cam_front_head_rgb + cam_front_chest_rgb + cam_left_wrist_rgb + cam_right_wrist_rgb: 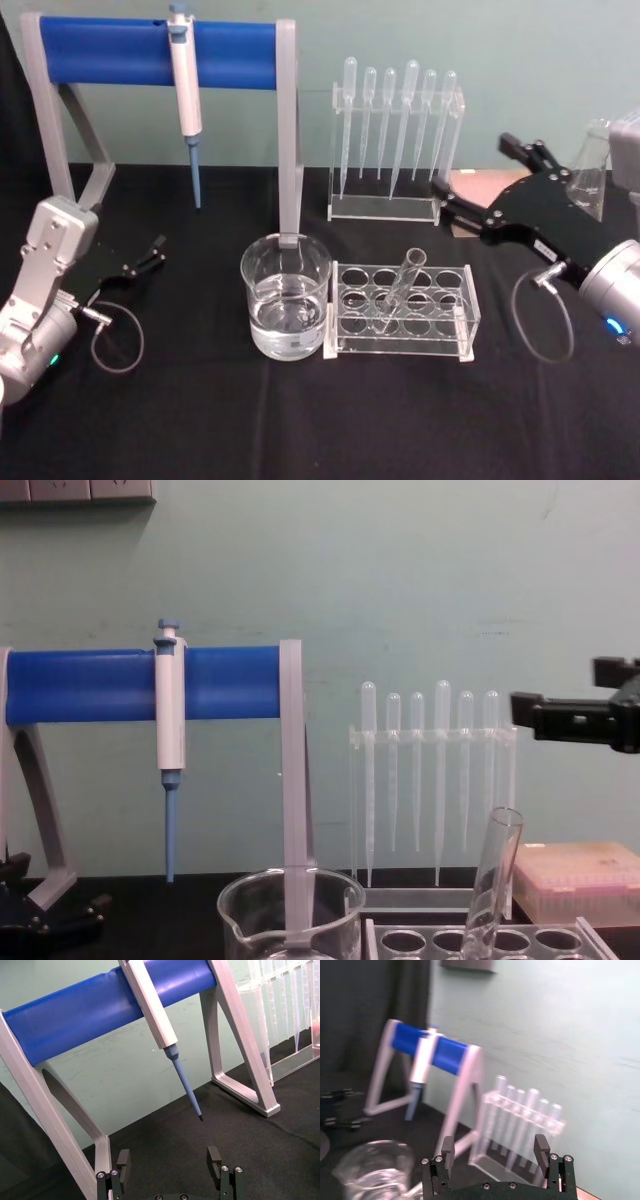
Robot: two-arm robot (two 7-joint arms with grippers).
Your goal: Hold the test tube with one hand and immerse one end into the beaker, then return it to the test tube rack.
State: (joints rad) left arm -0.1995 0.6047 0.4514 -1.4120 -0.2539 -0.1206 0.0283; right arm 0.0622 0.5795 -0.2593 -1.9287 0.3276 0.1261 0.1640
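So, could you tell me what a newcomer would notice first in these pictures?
Probably the blue bar at the back left, with a pipettor hanging from it. Next, the beaker of clear liquid at centre, and the test tube leaning in the rack beside it. The right end effector hangs open above the table's right side.

Readable text: none in any view.
Right gripper label: a small white patch on the black body, its print too small to read.
Beaker: no legible markings.
Pipettor: no legible print.
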